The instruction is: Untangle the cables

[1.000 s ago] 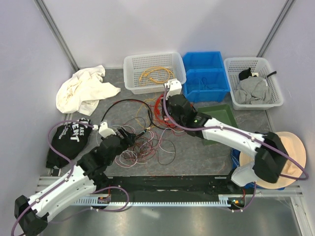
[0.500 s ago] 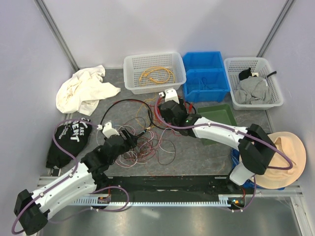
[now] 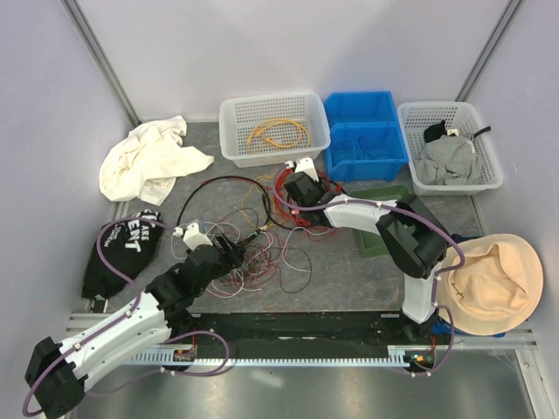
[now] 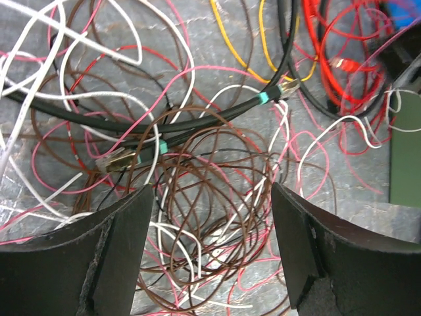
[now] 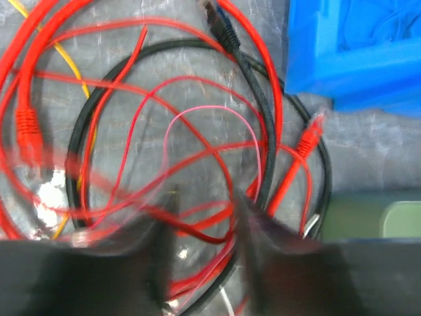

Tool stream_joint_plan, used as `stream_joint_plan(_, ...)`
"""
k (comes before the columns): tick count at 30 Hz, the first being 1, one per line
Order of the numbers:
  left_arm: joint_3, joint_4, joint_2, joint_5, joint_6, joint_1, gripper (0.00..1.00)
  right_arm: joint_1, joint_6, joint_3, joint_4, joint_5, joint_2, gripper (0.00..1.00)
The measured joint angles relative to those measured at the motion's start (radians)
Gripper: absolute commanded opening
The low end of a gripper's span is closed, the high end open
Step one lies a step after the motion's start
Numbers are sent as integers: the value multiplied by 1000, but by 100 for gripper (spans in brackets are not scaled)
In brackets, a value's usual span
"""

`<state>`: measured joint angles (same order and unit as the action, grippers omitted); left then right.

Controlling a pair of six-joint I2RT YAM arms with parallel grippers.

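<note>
The cables (image 3: 262, 237) lie as a loose tangle of brown, pink, white, red and black wires in mid-table. My left gripper (image 3: 231, 254) hangs at the tangle's left edge. In the left wrist view it (image 4: 212, 247) is open and empty, with a brown coil (image 4: 217, 191) on the table between the jaws and a black cable with teal bands (image 4: 217, 113) beyond. My right gripper (image 3: 293, 187) is over a red and black coil (image 3: 281, 185). In the right wrist view it (image 5: 200, 253) is blurred, its jaws apart, with red wires (image 5: 197, 155) and a black cable (image 5: 260, 125) under it.
A white basket (image 3: 234, 122) with a yellow cable (image 3: 275, 133) stands at the back. Blue bins (image 3: 365, 135) and a green tray (image 3: 377, 195) are right of it. A basket of grey cloth (image 3: 450, 153), a hat (image 3: 489, 284), a white cloth (image 3: 148, 159) and a black bag (image 3: 122, 244) ring the area.
My right gripper has drawn back and down from beside the white basket onto the red coil, with the arm folding at its elbow. My left gripper has barely moved, still over the tangle.
</note>
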<state>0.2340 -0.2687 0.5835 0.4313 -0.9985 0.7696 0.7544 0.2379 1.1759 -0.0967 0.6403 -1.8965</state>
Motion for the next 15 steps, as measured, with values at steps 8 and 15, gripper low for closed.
stream_joint_plan(8,-10,2,-38,10,-13,0,76,16,2,-53,104,-51,68,0)
stream_joint_plan(15,-12,49,-148,39,20,0,96,251,9,-23,63,-118,384,0)
